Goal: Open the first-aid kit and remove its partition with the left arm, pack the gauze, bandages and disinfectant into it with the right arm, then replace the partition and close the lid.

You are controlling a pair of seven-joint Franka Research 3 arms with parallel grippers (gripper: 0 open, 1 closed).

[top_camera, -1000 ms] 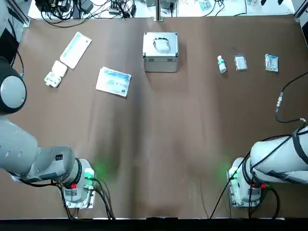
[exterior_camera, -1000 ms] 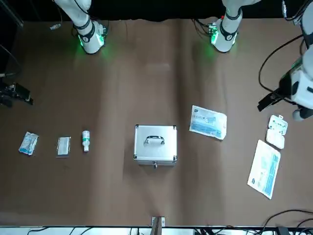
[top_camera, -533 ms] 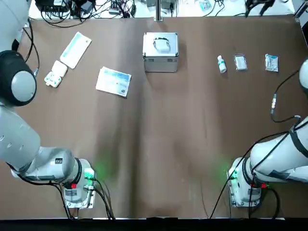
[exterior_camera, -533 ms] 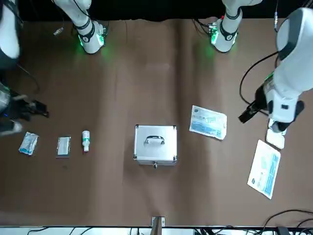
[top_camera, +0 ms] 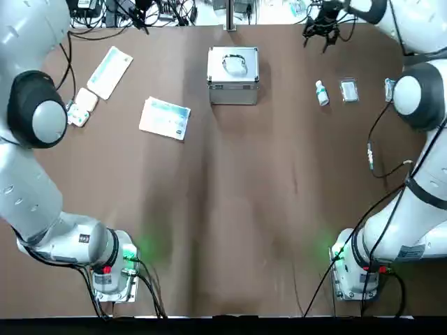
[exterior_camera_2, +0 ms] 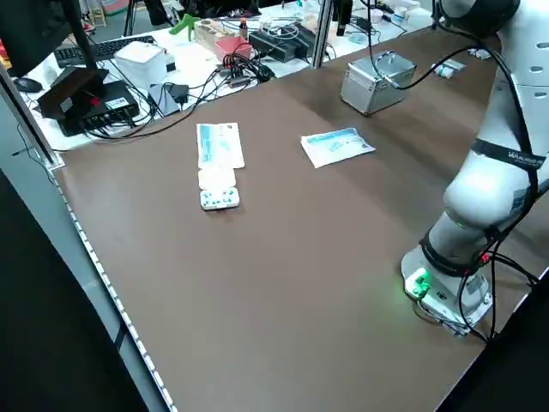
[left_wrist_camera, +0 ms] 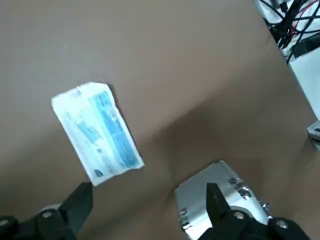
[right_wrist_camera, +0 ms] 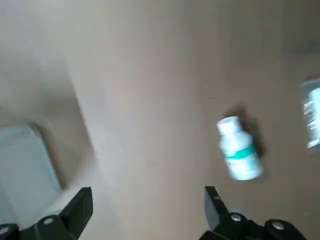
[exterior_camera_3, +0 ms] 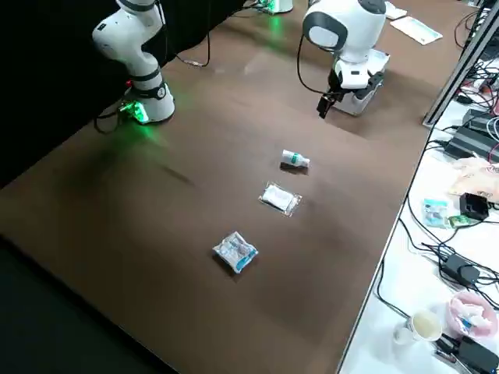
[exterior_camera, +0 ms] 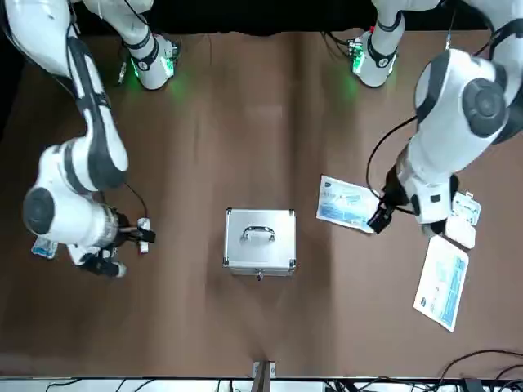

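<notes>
and across the brown tabletop (top_camera: pixel 230 279), the left gripper (left_wrist_camera: pixel 149 187) hovers near the flat packet (left_wrist_camera: pixel 98 131), jaws spread and empty, likely lining up for the lid (exterior_camera: pixel 260 237). farther off, the first-aid kit (top_camera: pixel 233 87) sits shut, central, presumably so both arms reach; the disinfectant (top_camera: pixel 322 93) lies to its right, handy for packing. the right gripper (right_wrist_camera: pixel 148 190) hangs far right, spread, empty. beyond, cables (exterior_camera_3: pixel 460 269) litter a white bench (exterior_camera_3: pixel 382 343).
</notes>
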